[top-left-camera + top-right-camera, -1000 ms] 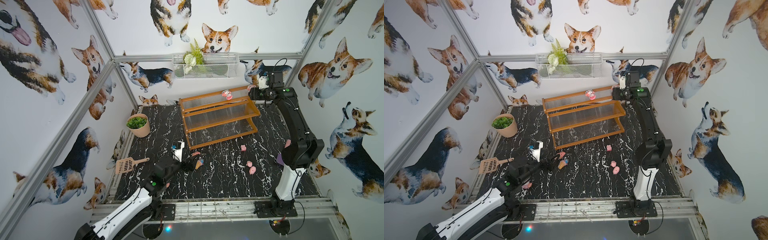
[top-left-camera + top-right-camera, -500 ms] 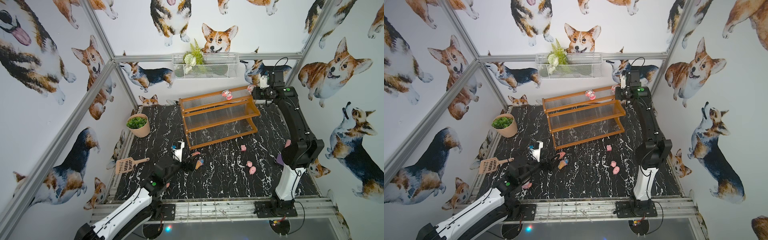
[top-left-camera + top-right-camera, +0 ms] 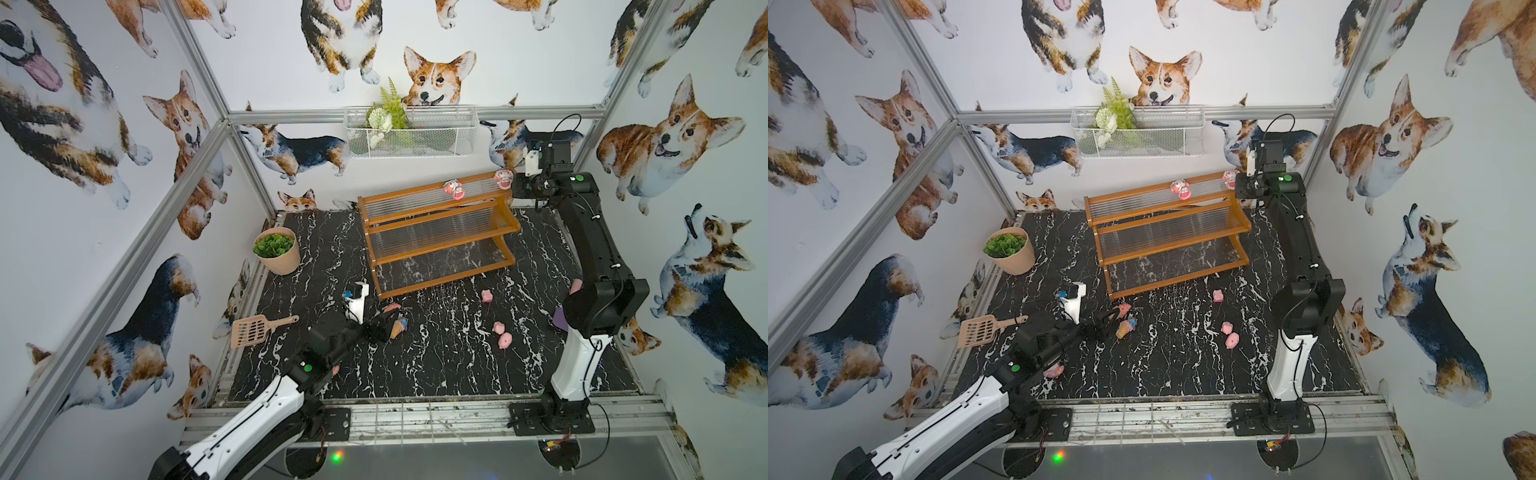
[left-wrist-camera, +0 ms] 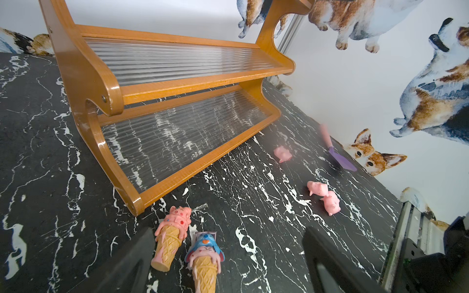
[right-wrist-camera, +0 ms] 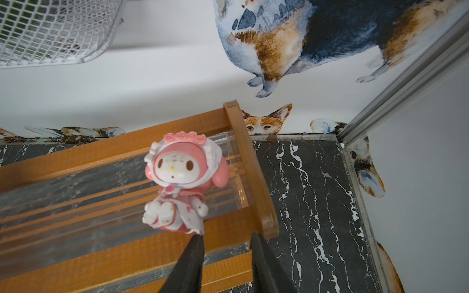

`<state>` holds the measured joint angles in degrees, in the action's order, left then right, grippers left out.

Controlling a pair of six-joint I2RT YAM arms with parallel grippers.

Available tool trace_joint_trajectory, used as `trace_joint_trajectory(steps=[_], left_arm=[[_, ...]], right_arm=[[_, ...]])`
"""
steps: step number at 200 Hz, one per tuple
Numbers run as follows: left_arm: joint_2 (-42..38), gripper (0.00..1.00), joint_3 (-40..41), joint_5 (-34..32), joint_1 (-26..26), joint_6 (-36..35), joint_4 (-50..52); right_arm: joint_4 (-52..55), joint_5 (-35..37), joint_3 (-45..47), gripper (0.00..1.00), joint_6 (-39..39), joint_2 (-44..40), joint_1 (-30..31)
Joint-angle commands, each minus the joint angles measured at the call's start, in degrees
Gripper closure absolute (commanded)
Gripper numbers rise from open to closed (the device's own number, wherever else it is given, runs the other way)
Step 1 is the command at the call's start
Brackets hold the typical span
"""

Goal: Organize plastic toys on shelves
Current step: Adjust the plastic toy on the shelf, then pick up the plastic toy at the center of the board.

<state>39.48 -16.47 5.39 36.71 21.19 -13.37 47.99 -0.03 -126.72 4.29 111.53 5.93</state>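
**Inspector:** Walls?

**Assistant:** The back wall [image 3: 291, 62] and the side walls [image 3: 83, 187] are white, printed with corgis. A white wire basket [image 3: 432, 139] hangs on the back wall, holding fern and white flowers [image 3: 386, 114]. An aluminium bar [image 3: 291, 117] runs level with the basket's rim.

**Inspector:** Floor?

**Assistant:** Below the basket lies a black marble-pattern floor [image 3: 449, 365] with white veins. A tan plant pot [image 3: 277, 257] stands on it, below the basket and to its left in both top views.

**Inspector:** Light?

**Assistant:** Even and soft, with a faint shadow just beneath the basket.
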Motion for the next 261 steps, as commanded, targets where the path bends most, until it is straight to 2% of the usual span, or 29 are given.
trace_joint_trajectory(steps=[1, 16, 99, 142, 162, 207, 233, 261], left_arm=[[-0.2, 0.05, -0.3, -0.1, -0.1, -0.3, -0.4], [0.0, 0.05, -0.2, -0.2, -0.1, -0.3, -0.4], [0.3, 0.05, -0.5, -0.3, -0.1, -0.5, -0.4], [0.6, 0.05, -0.5, -0.1, -0.1, 0.0, -0.5], [1.0, 0.05, -0.7, 1.0, -0.1, 1.4, -0.7], [1.8, 0.06, 0.9, 6.6, 0.0, 9.9, -2.6], [1.1, 0.07, 1.2, 10.2, 0.5, 14.4, -0.5], [-2.7, 0.10, 2.2, 9.9, 2.4, 17.9, 3.1]], right_arm=[[0.4, 0.6, -0.7, 0.64, 0.3, 0.5, -0.2], [0.4, 0.5, -0.9, 0.67, 0.5, 0.7, -0.5], [0.7, -0.6, -1.3, 0.69, 1.0, -0.1, -1.3], [0.1, -4.8, 2.2, 0.65, 2.3, -7.0, -1.4], [-6.3, -11.0, 13.4, 0.58, 4.9, -16.2, -1.3], [-34.0, -27.5, 57.1, 0.31, 17.3, -45.6, -1.3], [-40.7, -33.6, 75.6, 0.29, 24.6, -57.4, -1.3], [-40.4, -35.7, 90.0, 0.30, 27.8, -65.4, -1.3]])
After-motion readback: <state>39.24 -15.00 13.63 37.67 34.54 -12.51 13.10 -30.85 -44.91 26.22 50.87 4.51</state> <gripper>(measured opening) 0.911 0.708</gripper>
